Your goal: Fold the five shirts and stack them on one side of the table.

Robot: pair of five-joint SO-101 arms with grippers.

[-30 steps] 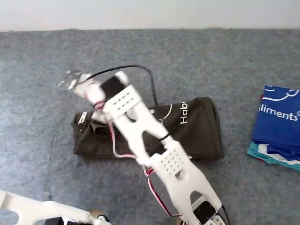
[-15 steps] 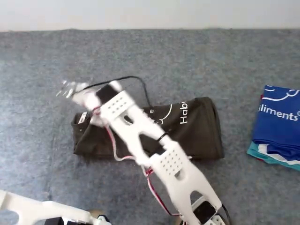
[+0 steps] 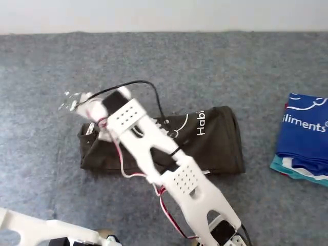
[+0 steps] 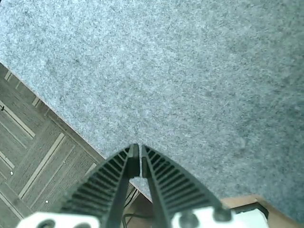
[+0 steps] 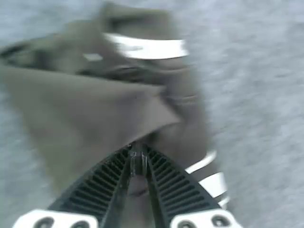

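Note:
A dark olive shirt (image 3: 215,138), folded into a long band with white print, lies in the middle of the grey carpeted table. My right arm stretches from the near edge across it. Its gripper (image 3: 69,101) hovers over the shirt's left part, blurred. In the right wrist view the right gripper (image 5: 137,153) is shut, with the olive shirt (image 5: 95,104) and its collar label below the tips. My left gripper (image 4: 140,152) is shut over bare carpet near the table's edge. A stack of folded shirts (image 3: 306,133), blue on top, sits at the right edge.
The left arm's white link (image 3: 36,228) lies at the near left corner. A black cable (image 3: 148,87) loops from the right arm above the shirt. Wooden floor (image 4: 28,161) shows beyond the table edge in the left wrist view.
The right arm's gripper has drifted a little to the left and nearer, staying over the olive shirt's left part. The shirt, the stack and the left arm have not moved.

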